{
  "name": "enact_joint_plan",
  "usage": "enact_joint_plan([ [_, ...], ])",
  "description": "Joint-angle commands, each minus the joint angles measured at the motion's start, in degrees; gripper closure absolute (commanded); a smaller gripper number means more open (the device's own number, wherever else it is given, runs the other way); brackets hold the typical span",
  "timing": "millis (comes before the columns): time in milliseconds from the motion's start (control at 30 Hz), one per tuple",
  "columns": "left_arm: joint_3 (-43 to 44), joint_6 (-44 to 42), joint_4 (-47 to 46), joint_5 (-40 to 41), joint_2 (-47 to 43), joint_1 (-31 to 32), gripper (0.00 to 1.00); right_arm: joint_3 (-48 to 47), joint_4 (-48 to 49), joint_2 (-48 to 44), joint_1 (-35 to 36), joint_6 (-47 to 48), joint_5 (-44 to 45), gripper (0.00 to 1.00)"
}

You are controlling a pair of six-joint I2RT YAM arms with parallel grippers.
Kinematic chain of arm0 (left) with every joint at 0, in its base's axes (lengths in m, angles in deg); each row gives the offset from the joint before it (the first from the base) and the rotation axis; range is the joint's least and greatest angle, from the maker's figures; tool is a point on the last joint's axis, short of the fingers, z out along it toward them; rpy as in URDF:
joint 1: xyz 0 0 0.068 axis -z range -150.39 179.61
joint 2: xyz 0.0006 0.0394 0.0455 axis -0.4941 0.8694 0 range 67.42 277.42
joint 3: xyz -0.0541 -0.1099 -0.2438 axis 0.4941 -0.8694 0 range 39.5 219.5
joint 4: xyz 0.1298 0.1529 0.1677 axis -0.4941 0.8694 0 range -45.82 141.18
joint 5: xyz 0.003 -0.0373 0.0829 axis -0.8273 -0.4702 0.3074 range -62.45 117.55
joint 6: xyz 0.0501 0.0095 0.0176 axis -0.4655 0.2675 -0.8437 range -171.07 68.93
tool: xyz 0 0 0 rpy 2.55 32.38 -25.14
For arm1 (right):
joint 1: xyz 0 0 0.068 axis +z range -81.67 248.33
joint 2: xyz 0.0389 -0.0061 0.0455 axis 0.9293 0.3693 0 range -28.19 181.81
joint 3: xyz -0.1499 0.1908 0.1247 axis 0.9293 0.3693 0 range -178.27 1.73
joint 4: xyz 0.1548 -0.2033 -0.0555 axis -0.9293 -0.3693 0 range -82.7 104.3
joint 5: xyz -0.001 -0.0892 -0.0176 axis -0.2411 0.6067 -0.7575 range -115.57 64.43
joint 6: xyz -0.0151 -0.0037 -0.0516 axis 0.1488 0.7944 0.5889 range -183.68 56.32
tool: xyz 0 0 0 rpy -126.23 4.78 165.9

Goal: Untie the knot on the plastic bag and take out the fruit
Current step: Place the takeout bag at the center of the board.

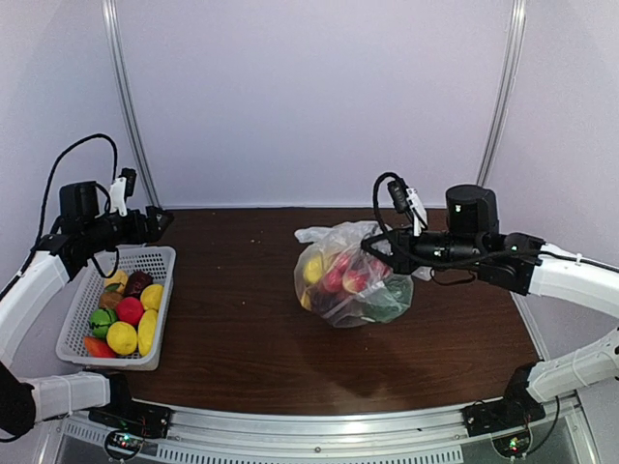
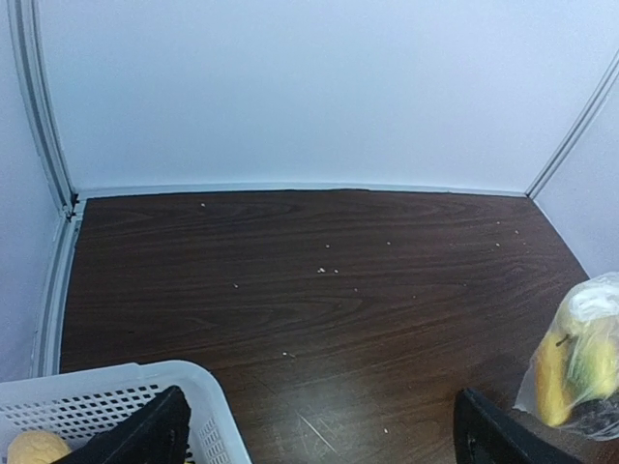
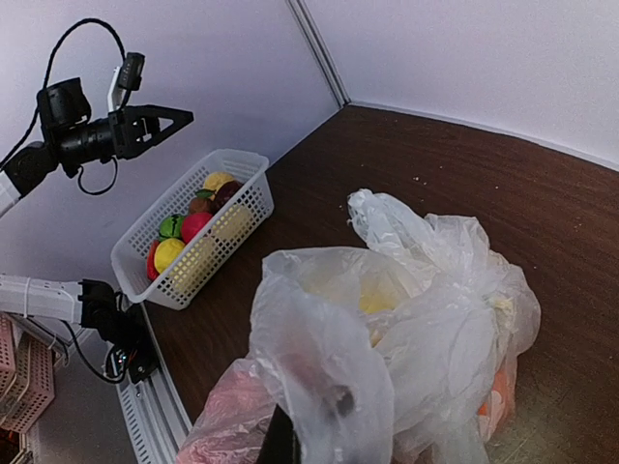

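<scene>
The dark brown wood-grain table carries the basket but not the bag, and its smooth bare top is the first hazard: nothing braces what rests on it. The large, clear, crinkly plastic bag hangs above the table, right of centre, bulging with fruit, well apart from the white slotted plastic basket at the left edge. A sideways pull would likely swing the bag rather than open it.

The right gripper is clenched on a fold of film at the bag's upper right side. The right wrist view shows plastic bunched over 1 dark finger. With only 1 hold on such thin film, a hard tug could stretch or tear it, or the film could slip free.

The left gripper hangs above the far end of the basket, jaws spread wide and holding nothing, so the bag's other side is unsteadied.

The red and yellow fruit in the bag is round and would probably roll across the table if the film split or the mouth tipped over. The fruit in the basket crowds its near half, so pieces dropped there may bounce out.

The knot cannot be made out. A loose tuft of handle stands at the bag's far side, and pulling the wrong strand could tighten it.
</scene>
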Motion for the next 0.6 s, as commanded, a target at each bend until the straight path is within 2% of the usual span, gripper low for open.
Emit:
enact_joint_plan([
  [0,-0.86,-1.55,-2.54,-0.82,-0.33,3.26,0.04,0.72,8.81,-1.18,6.71,-2.07,5.13,1.00],
  [300,-0.90,-2.69,-2.50,0.02,0.38,7.51,0.04,1.17,8.18,5.23,19.42,1.73,13.25,1.00],
  [567,-0.92,-3.14,-2.30,0.66,0.73,9.07,0.03,3.37,6.29,9.76,23.38,3.46,17.64,1.00],
])
